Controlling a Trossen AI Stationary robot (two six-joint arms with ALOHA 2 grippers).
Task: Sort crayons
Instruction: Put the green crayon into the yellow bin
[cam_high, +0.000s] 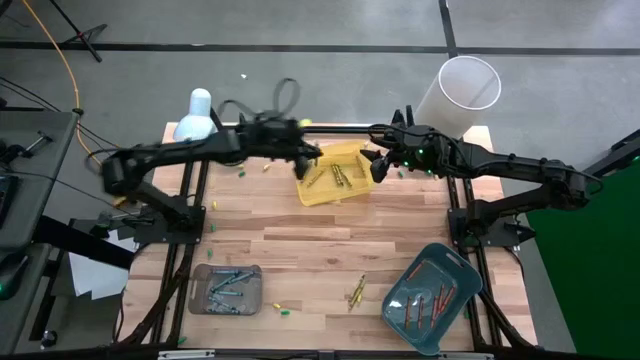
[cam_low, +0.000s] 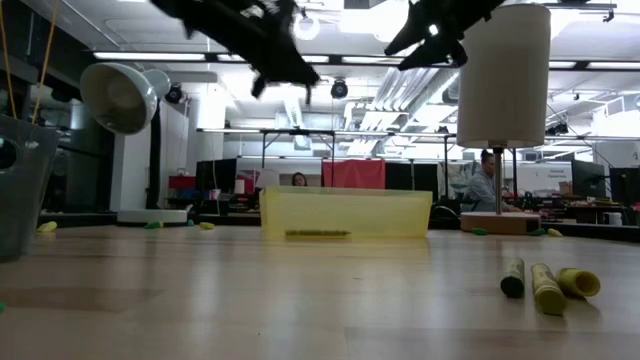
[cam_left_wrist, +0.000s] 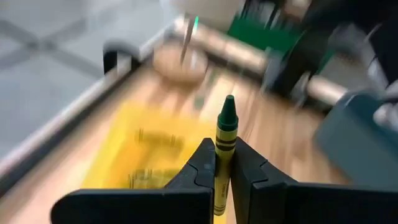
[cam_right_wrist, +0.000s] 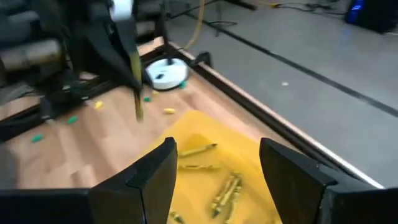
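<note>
While above yellow tray (cam_high: 345, 190), left claw (cam_left_wrist: 222, 165) around crayon (cam_left_wrist: 225, 134)

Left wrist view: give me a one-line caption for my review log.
Left claw shut on a yellow-olive crayon with a dark green tip, held above the yellow tray at the table's far edge.
</note>
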